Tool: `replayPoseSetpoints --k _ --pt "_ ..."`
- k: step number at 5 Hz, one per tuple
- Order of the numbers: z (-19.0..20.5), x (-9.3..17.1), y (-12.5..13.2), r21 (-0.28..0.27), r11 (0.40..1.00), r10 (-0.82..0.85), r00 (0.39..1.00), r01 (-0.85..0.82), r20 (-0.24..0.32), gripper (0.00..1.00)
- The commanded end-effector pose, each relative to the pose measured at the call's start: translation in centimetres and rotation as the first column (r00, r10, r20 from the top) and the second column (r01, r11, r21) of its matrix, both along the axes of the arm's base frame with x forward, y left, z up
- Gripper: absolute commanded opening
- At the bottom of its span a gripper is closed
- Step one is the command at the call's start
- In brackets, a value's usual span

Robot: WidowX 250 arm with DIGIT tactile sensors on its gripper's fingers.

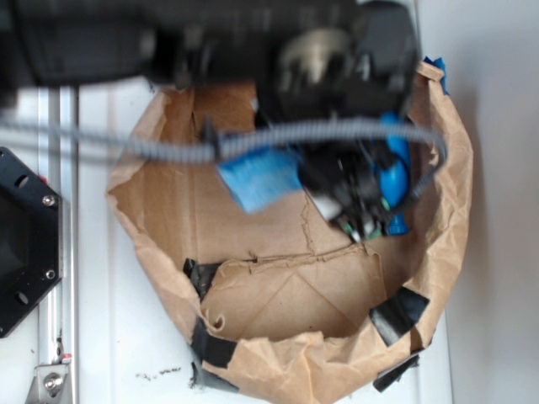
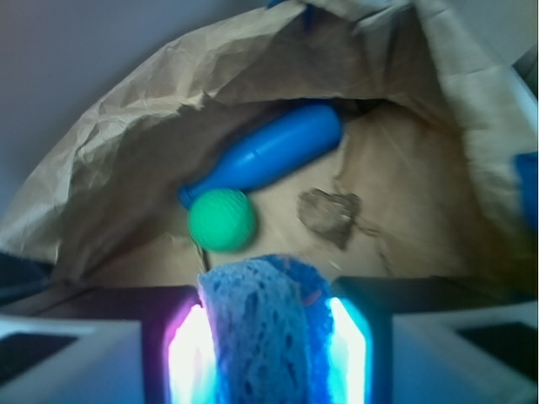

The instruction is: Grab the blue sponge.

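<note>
Closest to my wrist camera, the end effector (image 2: 268, 353) is closed on the one blue sponge (image 2: 265, 332), its two fingers (image 2: 189, 358) pressed against the sponge's left and right sides, so the porous block stands squeezed between them and fills the gap. From the exterior view I see the same sponge (image 1: 259, 178) held up above the floor of the brown paper bag (image 1: 286, 303), clear of the paper, with the dark end effector (image 1: 354, 189) just to its right.

Just beyond the sponge in the wrist view lies one green ball (image 2: 221, 220) on the bag floor. Touching it, or very nearly, is the narrow end of one glossy blue bowling-pin bottle (image 2: 269, 153), lying on its side and angled up toward the right. To the right of the ball I see one dark torn patch (image 2: 328, 215) in the paper.

Farthest out, the crumpled bag wall (image 2: 109, 143) curves around everything. In the exterior view I count about five black tape pieces (image 1: 397, 313) along the bag's lower rim; the bag sits on a white surface (image 1: 126, 353).
</note>
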State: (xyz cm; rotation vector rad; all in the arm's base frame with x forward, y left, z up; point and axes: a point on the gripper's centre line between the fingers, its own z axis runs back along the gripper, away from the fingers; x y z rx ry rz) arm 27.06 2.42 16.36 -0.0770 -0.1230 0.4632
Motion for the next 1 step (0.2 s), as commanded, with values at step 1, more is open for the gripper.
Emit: replayPoseSetpoints --k 1 --pt "3.17 -0.4 0.47 0.048 0.999 -0.016 0.999 0.014 0.045 0.0"
